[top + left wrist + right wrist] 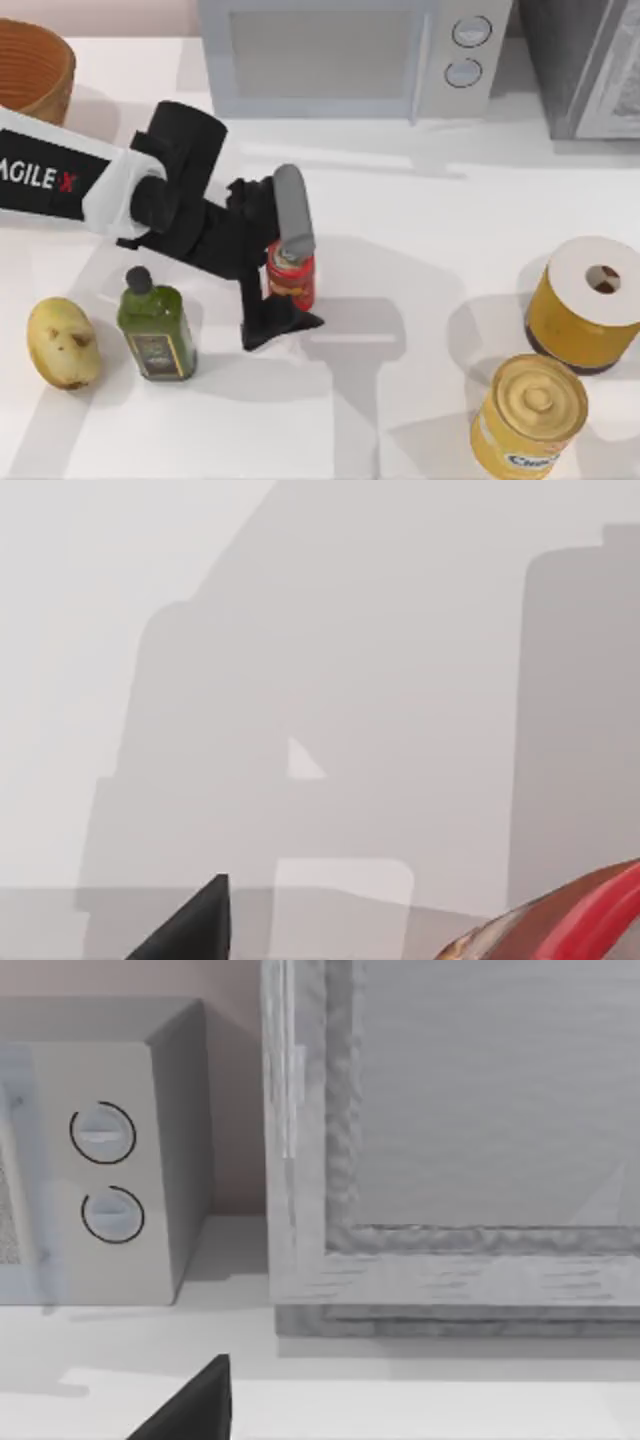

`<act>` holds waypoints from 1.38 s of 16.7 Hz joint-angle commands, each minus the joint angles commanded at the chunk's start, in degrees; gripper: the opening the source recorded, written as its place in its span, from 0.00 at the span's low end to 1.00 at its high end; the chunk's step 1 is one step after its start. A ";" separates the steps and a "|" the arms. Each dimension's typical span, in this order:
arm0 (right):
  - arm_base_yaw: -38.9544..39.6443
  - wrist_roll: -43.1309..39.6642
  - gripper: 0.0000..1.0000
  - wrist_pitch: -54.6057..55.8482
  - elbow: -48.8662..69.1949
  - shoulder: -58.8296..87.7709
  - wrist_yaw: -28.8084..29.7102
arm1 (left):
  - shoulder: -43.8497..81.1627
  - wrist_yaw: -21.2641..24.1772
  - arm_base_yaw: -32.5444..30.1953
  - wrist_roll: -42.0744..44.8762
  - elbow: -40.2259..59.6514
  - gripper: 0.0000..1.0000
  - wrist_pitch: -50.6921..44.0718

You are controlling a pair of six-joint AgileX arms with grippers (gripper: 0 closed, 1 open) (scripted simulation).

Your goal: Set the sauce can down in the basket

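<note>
The sauce can [291,280], small and red with a silvery top, stands upright near the middle of the table. My left gripper [285,268] hangs over it and is open, one finger on either side. In the left wrist view the can's red rim [560,930] lies apart from the dark fingertip [200,925], with bare table between them. The woven tan basket [30,70] sits at the table's far left back corner, cut off by the picture's edge. The right arm is parked facing the microwave; its dark fingertip [195,1405] shows in the right wrist view.
A green oil bottle [155,325] and a potato [63,343] lie at front left. A big yellow can and a yellow-sided paper roll stand at front right. A microwave [350,50] fills the back, with a grey cabinet [590,60] to its right.
</note>
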 joint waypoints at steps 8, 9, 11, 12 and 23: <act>0.00 0.00 1.00 0.00 0.00 0.00 0.00 | 0.00 0.00 0.00 0.00 0.00 0.40 0.00; 0.00 0.00 1.00 0.00 0.00 0.00 0.00 | 0.00 0.00 0.00 0.00 0.00 0.32 0.00; 0.00 0.00 1.00 0.00 0.00 0.00 0.00 | 0.00 0.00 0.00 0.00 0.00 0.17 0.00; 0.00 0.00 1.00 0.00 0.00 0.00 0.00 | 0.00 0.00 0.00 0.00 0.00 0.10 0.00; 0.00 0.00 1.00 0.00 0.00 0.00 0.00 | -0.11 -0.09 0.19 -0.05 0.16 0.00 -0.05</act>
